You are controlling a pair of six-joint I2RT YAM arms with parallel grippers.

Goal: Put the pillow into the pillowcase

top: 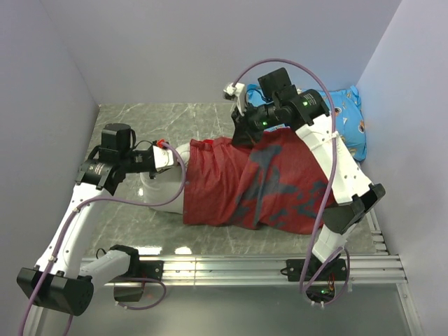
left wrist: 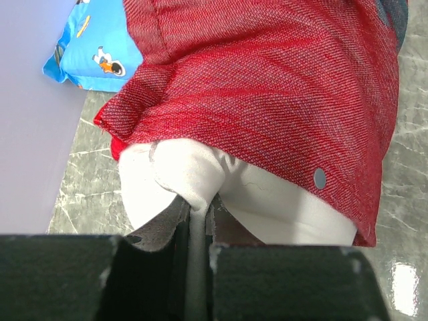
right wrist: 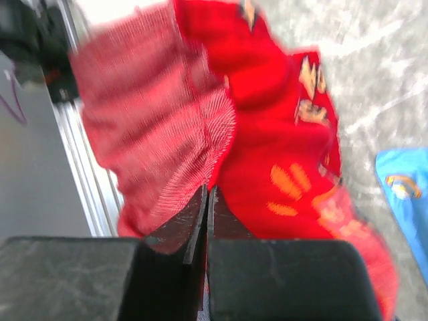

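I log left tool (left wrist: 198, 211) pinching plump white pillow (left wrist: 274, 204) protruding from dull red fabric pillowcase (left wrist: 267, 87), right tool (right wrist: 206, 195) clamped on its hem.

1 white pillow (top: 158, 196), 1 blue pillow (top: 350, 122), 1 red pillowcase (top: 224, 189), 2 arms (top: 73, 213) (top: 343, 168).

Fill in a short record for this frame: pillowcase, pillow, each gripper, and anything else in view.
pillowcase: red, dull grey-marked face up
pillow: white, mostly inside the pillowcase, one end sticking out
left gripper: shut on the pillow's exposed end
right gripper: shut at the pillowcase's far edge, apparently pinching it; view blurred
other: blue pillow, far right corner
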